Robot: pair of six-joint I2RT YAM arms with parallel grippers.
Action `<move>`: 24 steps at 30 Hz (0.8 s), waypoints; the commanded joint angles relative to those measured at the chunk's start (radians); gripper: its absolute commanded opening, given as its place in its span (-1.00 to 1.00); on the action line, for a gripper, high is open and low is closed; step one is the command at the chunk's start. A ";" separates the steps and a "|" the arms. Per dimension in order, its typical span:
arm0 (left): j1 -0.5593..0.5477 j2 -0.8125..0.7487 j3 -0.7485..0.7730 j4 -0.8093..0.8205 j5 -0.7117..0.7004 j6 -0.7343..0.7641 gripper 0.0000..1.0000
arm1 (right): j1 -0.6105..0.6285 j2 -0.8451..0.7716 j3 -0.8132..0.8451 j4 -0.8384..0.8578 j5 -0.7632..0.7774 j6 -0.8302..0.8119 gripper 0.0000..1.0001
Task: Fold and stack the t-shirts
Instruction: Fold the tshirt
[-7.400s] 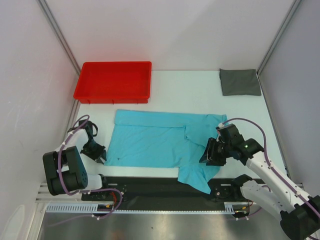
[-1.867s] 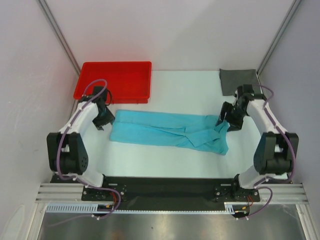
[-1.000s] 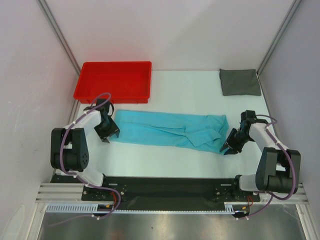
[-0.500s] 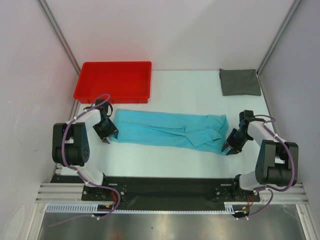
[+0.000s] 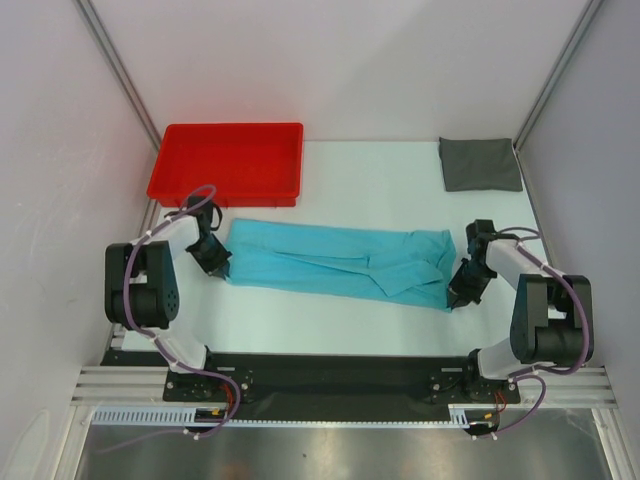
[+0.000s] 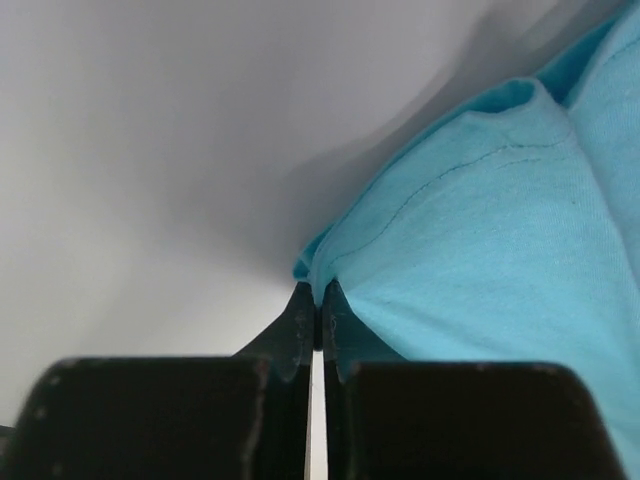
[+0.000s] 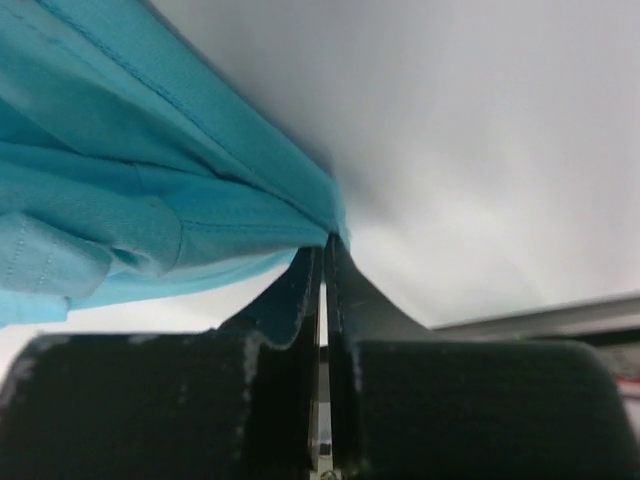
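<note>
Top external view: the turquoise t-shirt lies across the middle of the white table as a long, narrow band, folded lengthwise, running from left to right with its right end a little nearer the arms. A sleeve and some bunched cloth sit toward that right end. The left gripper is down at the band's left end and the right gripper at its right end, both low against the tabletop. From the left wrist, the two dark fingers are pressed together with the shirt's folded edge nipped between their tips, the hem stitching running away to the upper right. From the right wrist, the fingers are likewise closed tight on a gathered corner of the same cloth, layers fanning out to the left. Well apart, the dark grey t-shirt rests as a small folded rectangle in the far right corner. The red tray stands at the far left, just beyond the band.
</note>
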 commanded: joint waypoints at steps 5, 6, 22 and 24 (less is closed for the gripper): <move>0.075 0.036 0.079 -0.009 -0.133 0.047 -0.99 | 0.160 0.002 0.050 -0.147 0.369 0.145 -1.00; 0.075 0.030 0.075 -0.008 -0.128 0.047 -0.99 | 0.172 0.001 0.047 -0.144 0.369 0.148 -1.00; 0.083 -0.131 -0.025 -0.051 -0.128 -0.012 -0.33 | 0.142 -0.108 0.085 -0.218 0.292 0.119 -0.10; 0.083 -0.155 -0.016 -0.066 -0.134 -0.014 -0.18 | 0.137 -0.139 0.108 -0.242 0.280 0.107 0.15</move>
